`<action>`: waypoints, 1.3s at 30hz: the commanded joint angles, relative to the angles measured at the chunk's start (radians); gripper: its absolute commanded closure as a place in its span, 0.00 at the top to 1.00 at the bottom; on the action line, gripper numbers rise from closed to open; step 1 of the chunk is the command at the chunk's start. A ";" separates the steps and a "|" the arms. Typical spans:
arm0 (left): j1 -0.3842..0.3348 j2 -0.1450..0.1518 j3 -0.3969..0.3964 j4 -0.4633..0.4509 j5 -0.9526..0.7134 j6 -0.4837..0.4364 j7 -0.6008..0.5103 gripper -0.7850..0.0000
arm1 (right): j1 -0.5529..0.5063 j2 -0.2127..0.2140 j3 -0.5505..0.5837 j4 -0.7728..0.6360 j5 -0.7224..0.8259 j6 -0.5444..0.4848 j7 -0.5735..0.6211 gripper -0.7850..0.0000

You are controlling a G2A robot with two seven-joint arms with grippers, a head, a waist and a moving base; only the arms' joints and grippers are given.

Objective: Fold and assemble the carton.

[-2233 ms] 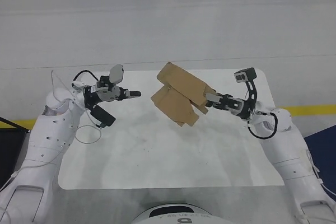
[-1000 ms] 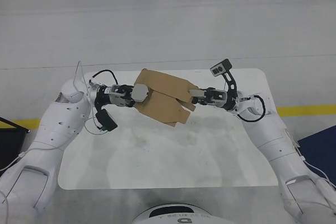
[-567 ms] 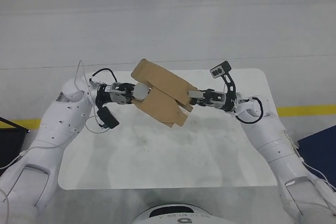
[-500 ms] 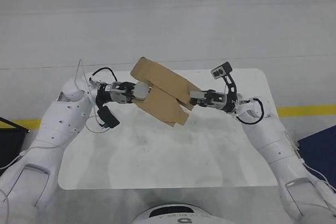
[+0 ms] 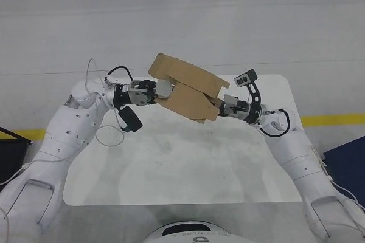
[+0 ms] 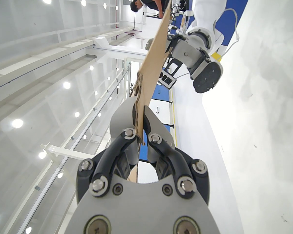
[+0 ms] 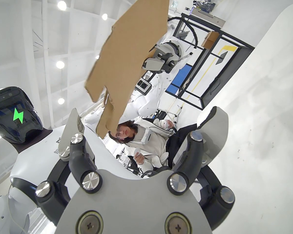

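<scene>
The carton (image 5: 188, 91), a flattened brown sheet with cut flaps, hangs in the air over the far part of the table (image 5: 170, 176), between the two grippers. In the top view its long axis runs slantwise from the left gripper (image 5: 162, 87) to the right gripper (image 5: 222, 109). One corner juts past the left gripper toward the table's far edge, and the other end stops just at the right one. The left gripper (image 6: 138, 121) is pinched tight on the carton's (image 6: 152, 64) ragged edge. From its wrist the sheet is seen edge-on, a thin tilted strip running away from the fingers toward the dark pad of one of the right gripper's fingers (image 6: 207, 76) beyond. The right gripper (image 7: 146, 115) stands wide, its fingers well apart. The carton (image 7: 131, 54) rises ahead of it, a narrow flap reaching down close to one finger; whether it touches cannot be told. The sheet hides part of the left gripper (image 7: 161, 59) behind it, and its panel folds are hard to make out.
</scene>
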 commanded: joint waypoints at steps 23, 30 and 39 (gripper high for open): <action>-0.048 -0.074 0.146 0.166 -0.739 -0.681 -0.191 0.00 | -0.011 -0.019 0.088 0.061 -0.277 -0.360 -0.510 1.00; -0.008 -0.079 0.158 0.077 -0.733 -0.671 -0.274 0.00 | 0.064 -0.057 -0.003 0.211 -0.182 -0.276 -0.562 1.00; 0.022 -0.086 0.163 0.014 -0.716 -0.703 -0.298 0.00 | 0.143 -0.079 -0.056 0.283 -0.506 -0.165 -0.811 1.00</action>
